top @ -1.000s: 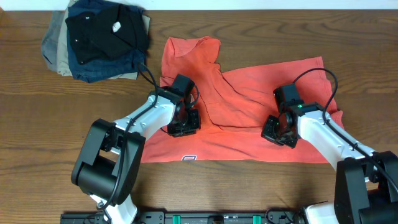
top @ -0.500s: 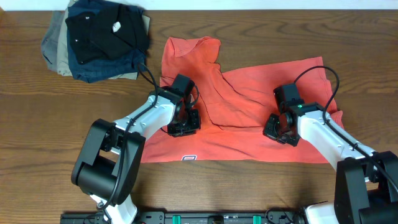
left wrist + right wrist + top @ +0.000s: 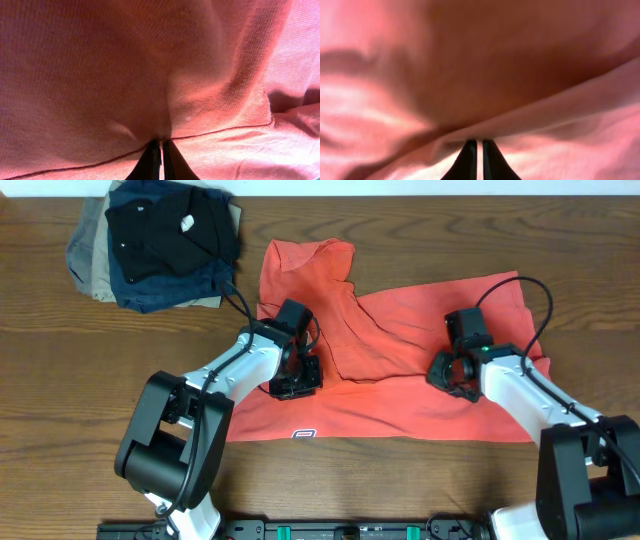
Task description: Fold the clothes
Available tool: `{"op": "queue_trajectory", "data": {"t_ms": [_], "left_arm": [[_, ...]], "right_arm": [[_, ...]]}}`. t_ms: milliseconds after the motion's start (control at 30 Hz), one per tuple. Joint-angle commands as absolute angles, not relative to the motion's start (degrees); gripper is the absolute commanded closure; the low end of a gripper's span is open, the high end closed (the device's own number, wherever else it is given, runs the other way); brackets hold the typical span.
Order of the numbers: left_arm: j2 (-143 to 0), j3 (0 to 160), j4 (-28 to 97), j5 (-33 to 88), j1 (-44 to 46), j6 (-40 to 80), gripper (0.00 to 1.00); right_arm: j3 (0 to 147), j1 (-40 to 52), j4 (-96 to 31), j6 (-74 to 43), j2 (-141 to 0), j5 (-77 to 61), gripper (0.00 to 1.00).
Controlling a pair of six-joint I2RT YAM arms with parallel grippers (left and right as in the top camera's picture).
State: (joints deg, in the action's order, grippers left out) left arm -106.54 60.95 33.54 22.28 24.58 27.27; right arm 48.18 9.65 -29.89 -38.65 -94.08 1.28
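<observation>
Coral-red cotton is spread over the middle of the brown wooden surface. It is one T-shirt, lying mostly flat, with one part thrown up toward the far edge and a ridge of cloth raised across its middle. One small white label is seen at its near hem. One pile of folded garments is set at the far left corner, apart from the T-shirt; three colours can be counted in it, black over navy and tan.

Two arms are counted, each with one pincer. The left arm is stretched from the near edge and bent inward, and the left pincer is pointed down onto the left part of the T-shirt. The right arm is stretched from the near right corner, and the right pincer is pointed down onto the right half.

In the left wrist view the fingers are drawn almost together, with a pucker of cloth beside a seam pinched at their tips. In the right wrist view the fingers are likewise narrowed, with a fold of the T-shirt just beyond their tips.
</observation>
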Motion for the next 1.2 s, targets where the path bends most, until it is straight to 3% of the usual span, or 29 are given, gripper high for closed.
{"op": "queue_trajectory", "data": {"t_ms": [0,133,233,400,500,600,667,767,967,1167], "left_arm": [[-108.2,60.3,33.5,17.2,24.1,28.1,0.93],[-108.0,60.4,33.3,17.2,24.1,28.1,0.93],[-106.8,61.2,34.4,17.3,23.7,27.3,0.94],[-100.2,62.5,38.2,17.3,23.4,22.7,0.94],[-96.1,62.4,41.1,17.2,23.4,22.5,0.94],[-94.1,62.4,44.4,15.4,23.4,23.0,0.94],[-94.0,62.4,46.9,11.8,23.4,24.8,0.94],[-94.2,61.0,49.0,7.1,23.4,26.3,0.93],[-94.5,56.3,44.8,7.3,23.4,26.3,0.93],[-94.5,50.2,39.3,9.8,23.4,26.5,0.93]], "right_arm": [[48.4,7.2,-28.9,-36.9,-94.7,3.0,0.92],[51.0,3.3,-32.5,-34.6,-94.6,3.0,0.92],[55.7,-0.6,-40.0,-33.2,-94.6,3.0,0.95],[65.4,-7.3,-55.6,-30.6,-94.4,3.0,0.92],[67.6,-9.8,-61.7,-30.6,-94.4,3.0,0.76],[66.4,-11.2,-64.1,-30.6,-94.4,3.2,0.45],[64.5,-11.6,-64.0,-30.7,-94.4,3.2,0.41],[59.7,-11.7,-61.0,-31.2,-94.4,3.2,0.48],[52.0,-11.7,-52.7,-31.6,-94.4,3.2,0.83],[49.6,-12.6,-50.3,-32.8,-94.4,3.2,0.97]]}}
